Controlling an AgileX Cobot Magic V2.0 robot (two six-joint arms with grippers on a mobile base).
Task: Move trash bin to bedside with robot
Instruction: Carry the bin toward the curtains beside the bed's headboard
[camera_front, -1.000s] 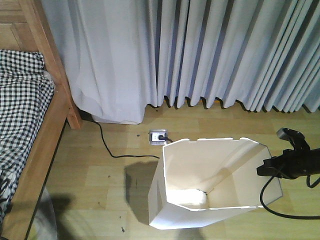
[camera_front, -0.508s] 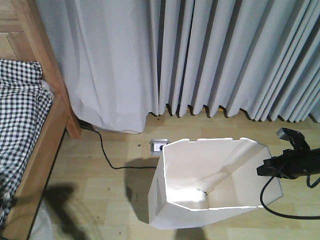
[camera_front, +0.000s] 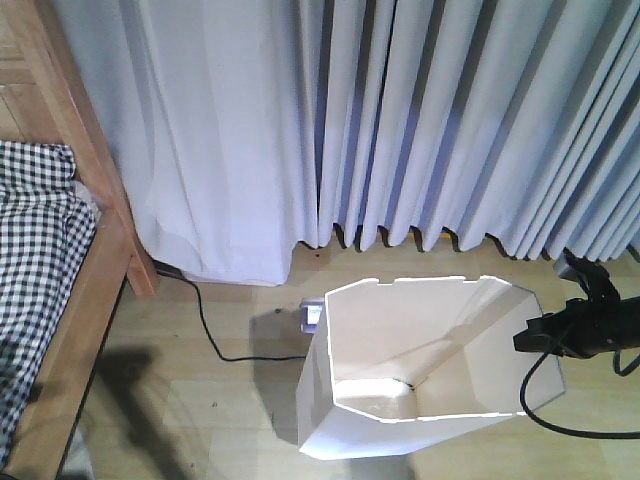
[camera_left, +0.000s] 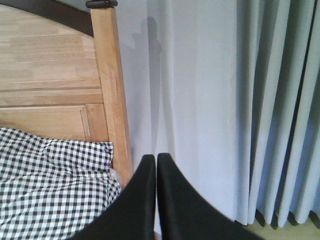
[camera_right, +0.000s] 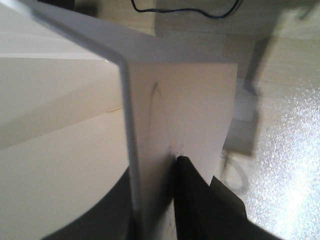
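A pleated pale grey curtain is seen across the whole back of the room, hanging down to a light wood-look floor. At the left edge a light wooden bed frame is shown with black-and-white checked bedding on it; both are also seen from the left wrist, the bed frame rising beside the curtain. The white trash bin is placed in front of the curtain, to the right of the bed and well apart from its frame, with its octagonal rim open to the camera; whether its base rests on the floor cannot be told. Its right wall is clamped by the right gripper, and from the right wrist the thin wall of the trash bin is seen edge-on between the two black fingers. The left gripper is pressed closed on nothing. A black cable is laid across the floor from the bedpost toward a floor socket just behind the bin; any markings on it are too small to be read.
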